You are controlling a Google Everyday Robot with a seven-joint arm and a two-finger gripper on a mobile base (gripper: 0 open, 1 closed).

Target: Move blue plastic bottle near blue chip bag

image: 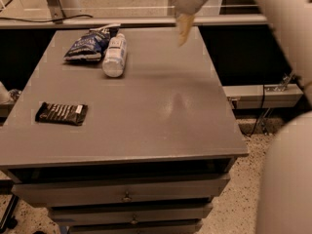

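Note:
The blue plastic bottle lies on its side at the back left of the grey table, white cap pointing to the far edge. The blue chip bag lies right beside it on the left, touching or nearly touching it. My gripper is raised above the table's far edge, to the right of the bottle and clear of it. It is open and empty, with one finger hanging down and the other at the top edge of the view.
A flat black-brown wrapper lies near the table's left edge. Drawers sit under the tabletop. A rail runs behind the table. My arm fills the right side of the view.

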